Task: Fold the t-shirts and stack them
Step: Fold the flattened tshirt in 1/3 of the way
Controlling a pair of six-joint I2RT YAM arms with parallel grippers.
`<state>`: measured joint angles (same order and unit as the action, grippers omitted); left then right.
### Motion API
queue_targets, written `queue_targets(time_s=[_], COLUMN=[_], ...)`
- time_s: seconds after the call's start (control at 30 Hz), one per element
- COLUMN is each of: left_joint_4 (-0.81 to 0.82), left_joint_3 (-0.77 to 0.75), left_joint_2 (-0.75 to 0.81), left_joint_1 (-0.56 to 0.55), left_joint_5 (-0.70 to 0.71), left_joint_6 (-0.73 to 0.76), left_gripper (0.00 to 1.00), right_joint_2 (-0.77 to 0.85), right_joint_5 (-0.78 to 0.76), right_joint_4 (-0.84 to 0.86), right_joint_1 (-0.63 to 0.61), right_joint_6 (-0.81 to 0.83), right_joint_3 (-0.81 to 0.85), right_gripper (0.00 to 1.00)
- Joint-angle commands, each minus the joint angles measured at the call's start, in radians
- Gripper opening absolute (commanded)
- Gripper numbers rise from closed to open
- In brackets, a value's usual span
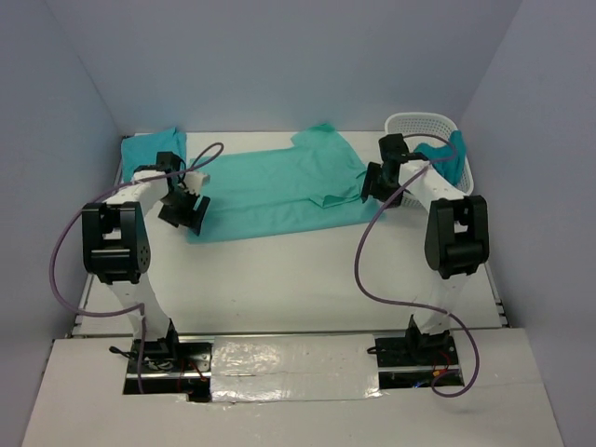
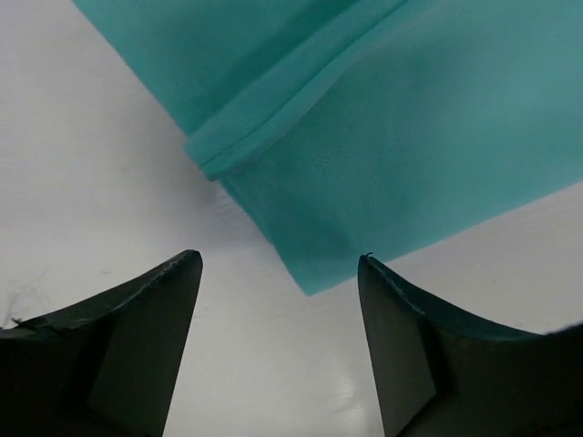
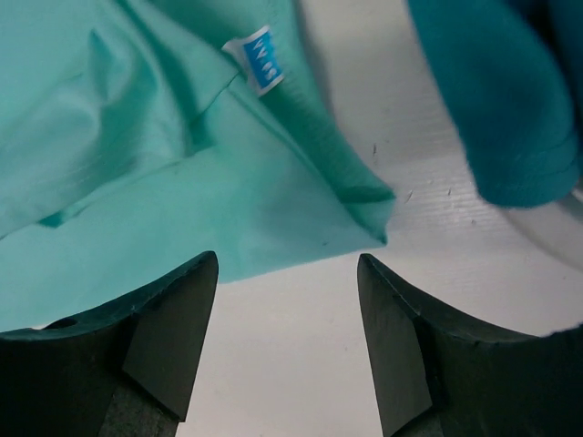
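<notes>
1. My left claw (image 2: 278,262) stands apart with nothing between its fingers, hovering over bare tabletop (image 1: 279,270) just short of the shirt (image 1: 270,191).
2. My right claw (image 3: 287,262) is also apart and empty, poised just off the shirt's opposite end, near its label (image 3: 258,56).
3. The shirt lies spread across the middle of the tabletop between my two claws. One flap is already turned over its body, so I judge a pull toward the front is due.
4. To do it well, I should bring each claw down on the near corner in front of it and pinch every layer there, not just the top one. On my left the doubled hem sits a little back from the corner, so I need to reach far enough in to catch it.
5. I should lift both ends level and together, keep the cloth lightly taut, and pull the shirt toward the front of the table, still spread, before letting go.
6. Farther out, a folded shirt (image 1: 149,149) sits at the back left corner, likely the stack.
7. At the back right, a darker shirt (image 1: 449,156) hangs over the basket (image 1: 410,121), close to my right claw; I should avoid snagging it.
</notes>
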<state>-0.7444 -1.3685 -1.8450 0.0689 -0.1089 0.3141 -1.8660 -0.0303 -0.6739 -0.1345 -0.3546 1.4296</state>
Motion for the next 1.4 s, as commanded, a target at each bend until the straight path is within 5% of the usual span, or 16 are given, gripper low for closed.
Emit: queue_targets(time_s=[0.0, 0.17, 0.37, 0.5, 0.53, 0.67, 1.17, 1.2, 1.27, 1.3, 1.37], left_joint_4=[0.062, 0.121, 0.137, 0.091, 0.091, 0.068, -0.148, -0.147, -0.154, -0.162, -0.194], left_joint_3=[0.023, 0.003, 0.016, 0.023, 0.031, 0.063, 0.36, 0.376, 0.394, 0.385, 0.318], left_joint_2=[-0.037, -0.098, -0.138, -0.157, -0.148, -0.114, 0.21, 0.22, 0.222, 0.221, 0.227], left_joint_1=[0.0, 0.0, -0.001, -0.001, -0.001, 0.002, 0.063, 0.065, 0.065, 0.068, 0.072], left_joint_5=[0.021, -0.002, -0.058, -0.13, -0.143, -0.126, 0.227, 0.256, 0.276, 0.287, 0.293], left_joint_6=[-0.046, -0.096, -0.096, -0.075, -0.067, -0.008, 0.223, 0.23, 0.233, 0.23, 0.224], left_gripper=[0.83, 0.87, 0.69, 0.34, 0.0, 0.0, 0.0, 0.1, 0.42, 0.91, 0.99], right_joint_2=[-0.034, -0.111, -0.142, -0.128, -0.111, -0.065, 0.37, 0.393, 0.45, 0.467, 0.514], right_joint_5=[-0.013, -0.016, 0.026, 0.026, 0.026, 0.044, 0.124, 0.127, 0.148, 0.155, 0.139], right_joint_4=[0.066, 0.105, 0.12, 0.1, 0.106, 0.134, 0.028, 0.028, 0.033, 0.025, -0.001], right_joint_1=[0.013, 0.042, 0.039, 0.039, 0.041, 0.041, -0.074, -0.085, -0.094, -0.094, -0.093], right_joint_6=[-0.04, -0.092, -0.092, -0.072, -0.069, -0.072, -0.177, -0.191, -0.219, -0.221, -0.199], right_joint_3=[0.009, 0.009, 0.0, -0.032, -0.046, -0.124, -0.637, -0.667, -0.734, -0.748, -0.741], right_gripper=[0.7, 0.71, 0.64, 0.36, 0.25, 0.0, 0.01, 0.03, 0.32, 0.44, 0.52])
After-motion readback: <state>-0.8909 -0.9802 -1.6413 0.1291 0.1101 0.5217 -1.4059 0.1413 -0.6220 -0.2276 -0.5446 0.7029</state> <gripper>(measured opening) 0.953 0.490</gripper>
